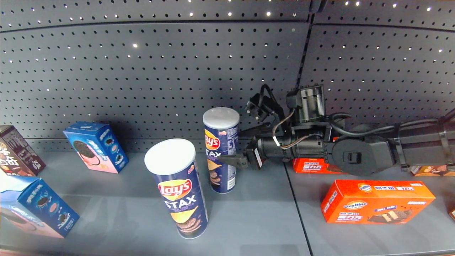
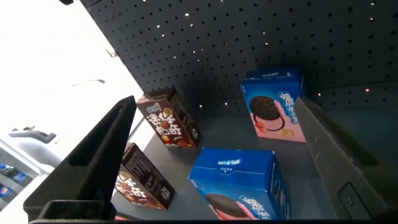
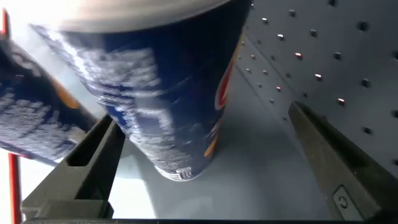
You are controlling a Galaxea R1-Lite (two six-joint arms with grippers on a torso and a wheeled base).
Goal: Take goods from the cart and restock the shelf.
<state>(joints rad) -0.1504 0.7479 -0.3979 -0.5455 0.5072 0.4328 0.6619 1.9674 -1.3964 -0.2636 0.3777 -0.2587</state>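
Straddling the rear chip can (image 1: 220,149) with the right gripper (image 3: 200,115), jaws spread, not clamped.
Can upright on the shelf (image 1: 256,220), near its back edge; second can (image 1: 176,185) nearer the front edge. Left gripper (image 2: 214,101) spread wide above the blue cookie boxes (image 2: 236,183) toward the shelf's left edge.

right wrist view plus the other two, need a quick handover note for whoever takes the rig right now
Claws: left claw open, empty, facing the cookie boxes; right claw open, straddling the rear can.
Things: rear can upright on the shelf; front can upright nearer the edge, clear of both claws.
Done: two cans shelved.
Left: probably back the right claw off without tipping the rear can, then fetch more from the cart.
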